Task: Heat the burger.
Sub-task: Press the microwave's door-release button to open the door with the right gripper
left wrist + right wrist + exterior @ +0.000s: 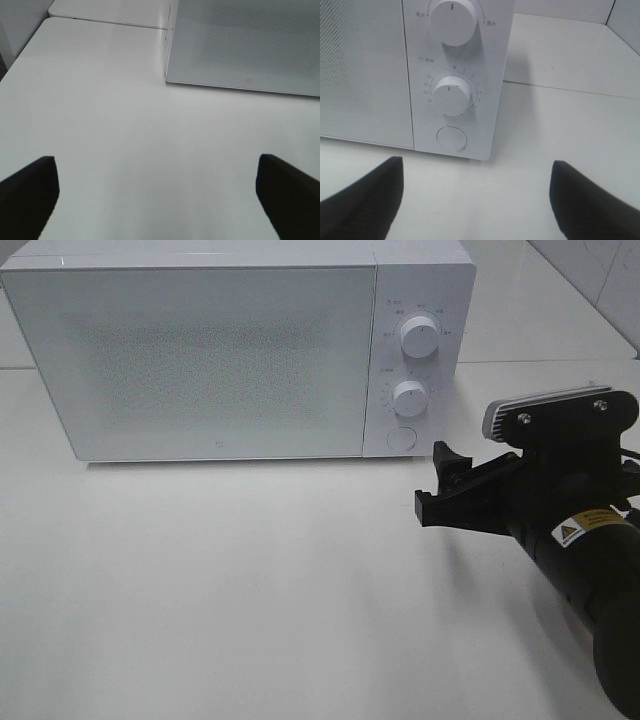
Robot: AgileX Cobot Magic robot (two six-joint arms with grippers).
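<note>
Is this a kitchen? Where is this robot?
Probably a robot test room set up like a kitchen, not a real one. A white microwave with its door shut stands on a plain white table, and a black robot arm reaches in beside it.

White microwave (200,360), right gripper (432,482) nearby

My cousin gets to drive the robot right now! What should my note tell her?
Left gripper: fingers open, holding nothing, hanging over the bare white table beside the microwave.
Right gripper: fingers open, holding nothing, facing the microwave's round button, not touching it.
Burger: not in any view. The microwave door is shut and I cannot see through it.
Done: cannot tell.
Left: probably press the button to open the door, check for the burger, then heat it.
</note>
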